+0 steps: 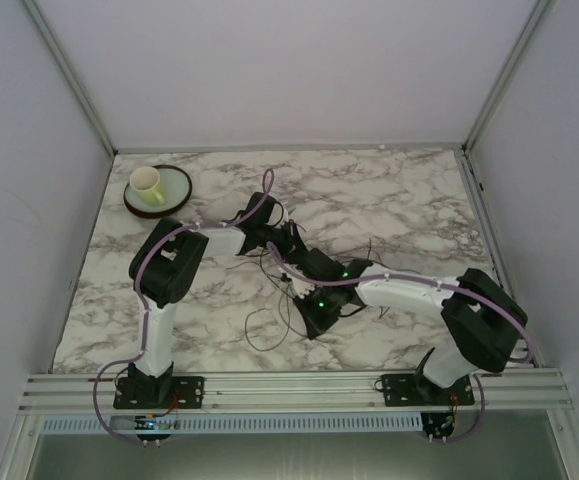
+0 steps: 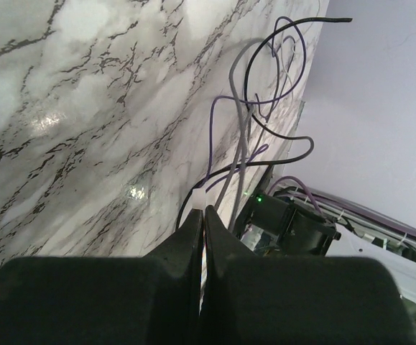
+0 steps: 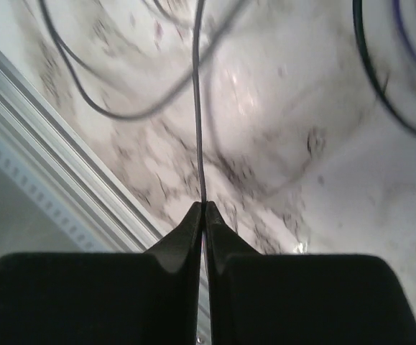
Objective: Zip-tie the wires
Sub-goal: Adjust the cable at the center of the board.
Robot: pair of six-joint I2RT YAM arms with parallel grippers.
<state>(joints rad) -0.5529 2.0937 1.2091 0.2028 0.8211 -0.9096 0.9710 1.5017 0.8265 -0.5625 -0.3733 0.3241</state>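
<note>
The wires (image 1: 261, 335) lie in loose dark loops on the marble table, between the two arms. My left gripper (image 1: 291, 243) (image 2: 202, 210) is shut on a small white zip tie (image 2: 200, 197) whose head pokes out past the fingertips. Black, grey and purple wire loops (image 2: 265, 72) curl just beyond it. My right gripper (image 1: 307, 324) (image 3: 204, 205) is shut on one thin grey strand (image 3: 199, 108) that runs straight and taut away from its tips. I cannot tell whether that strand is a wire or the tie's tail. More dark wire loops (image 3: 85, 100) lie behind it.
A yellow cup (image 1: 147, 183) stands on a round plate (image 1: 177, 192) at the back left of the table. The metal rail (image 1: 289, 385) runs along the near edge. White walls close in the back and both sides. The right wrist's body (image 2: 287, 223) sits close beside the left fingers.
</note>
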